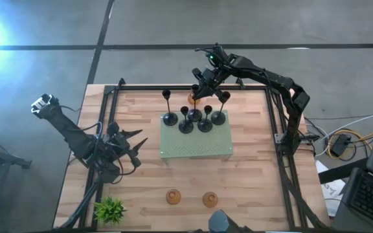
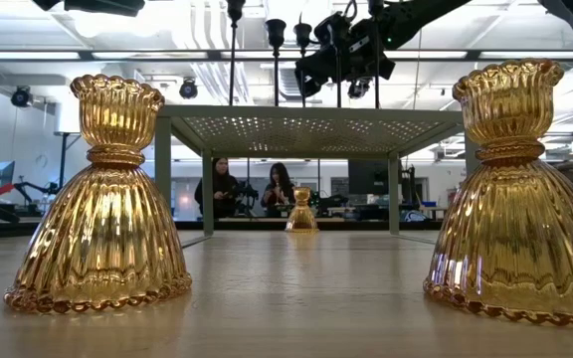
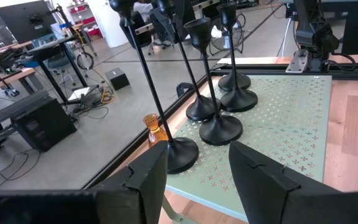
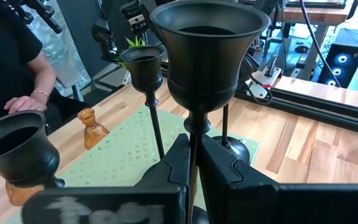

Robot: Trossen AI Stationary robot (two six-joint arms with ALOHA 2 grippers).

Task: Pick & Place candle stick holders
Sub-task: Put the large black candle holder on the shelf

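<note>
Several tall black candle stick holders (image 1: 185,126) stand by their round bases on a green perforated platform (image 1: 173,147) at the table's middle; they also show in the left wrist view (image 3: 219,127). My right gripper (image 1: 203,90) is at the platform's far edge, shut on one black holder (image 4: 207,50). One amber holder (image 1: 191,97) stands on the table by that edge. Two amber holders (image 1: 173,195) (image 1: 210,199) stand near the table's front edge. My left gripper (image 1: 135,145) is open and empty, left of the platform. My right gripper pinches the black holder's thin stem (image 4: 193,134), a little below its cup, between its two fingers (image 4: 178,163). The fingers come from the table's far side, roughly level, and lie across the stem. The holder is upright. The fingers are above its base.
A small green plant (image 1: 110,209) sits at the table's near left corner. A black frame rail (image 1: 274,123) runs round the table. A person's hand (image 4: 27,102) rests by the near edge, and people (image 2: 222,184) stand in the room behind.
</note>
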